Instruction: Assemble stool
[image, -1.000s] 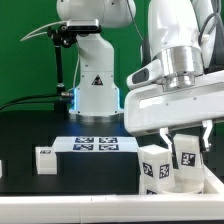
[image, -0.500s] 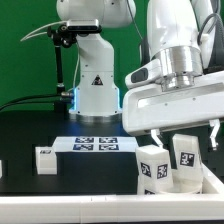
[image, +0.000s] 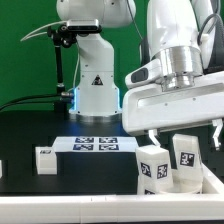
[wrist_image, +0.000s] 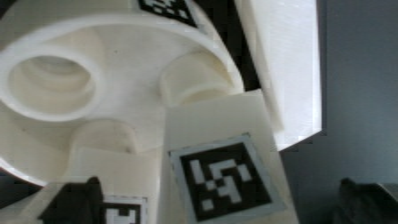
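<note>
Leg just beside marker board

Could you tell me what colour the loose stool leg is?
The leg is white with a black-and-white tag; exterior view.

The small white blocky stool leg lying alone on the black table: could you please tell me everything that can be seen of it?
This small white blocky stool leg looks like smooth plastic: a short boxy piece resting on the black table. A small dark tag marks its top face. It sits at the exterior view's left, close beside the end of the flat white marker board; whether they touch cannot be told. Nothing grips it.
</note>
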